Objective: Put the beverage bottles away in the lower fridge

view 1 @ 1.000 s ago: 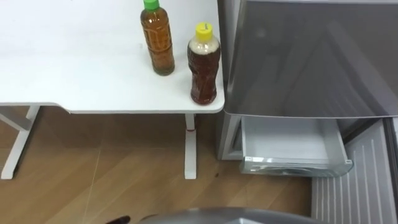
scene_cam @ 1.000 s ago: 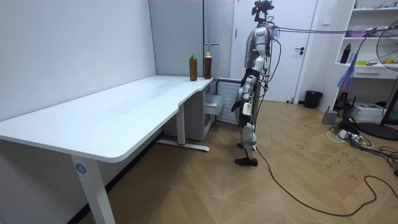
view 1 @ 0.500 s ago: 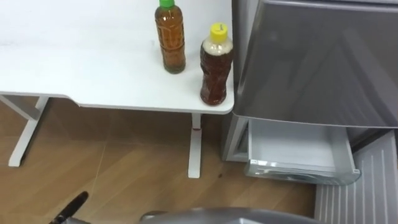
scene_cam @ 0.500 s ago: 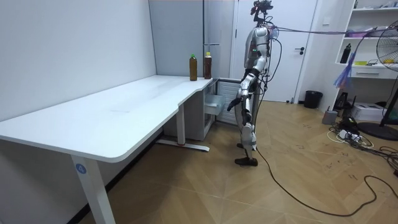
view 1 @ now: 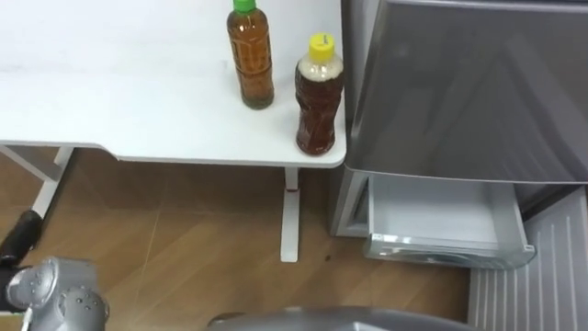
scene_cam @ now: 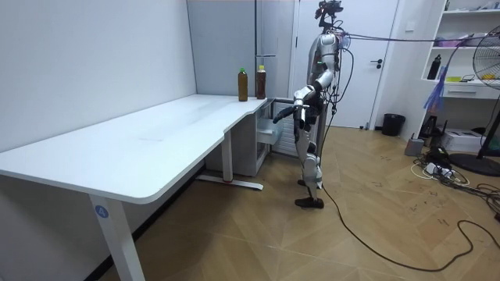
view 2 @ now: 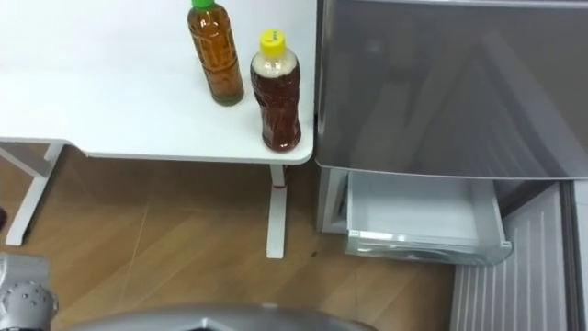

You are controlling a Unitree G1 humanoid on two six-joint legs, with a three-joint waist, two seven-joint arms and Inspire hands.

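Down at lower left, the left hand (view 1: 20,239) has just risen into view, reaching toward the white table (view 1: 110,110). It is spread open, so the pickup looks only begun. The green-capped amber tea bottle (view 1: 251,55) and the yellow-capped dark brown bottle (view 1: 319,97) wait at the table's right corner. Beside them the grey fridge's (view 1: 459,92) lower white drawer (view 1: 441,216) stands pulled out over a wooden floor (view 1: 184,257).

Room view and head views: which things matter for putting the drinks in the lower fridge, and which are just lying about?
Job: green-capped bottle, yellow-capped bottle, open lower fridge drawer, left hand.
Lying about: fan, black bin, wall shelves, clutter on the floor.
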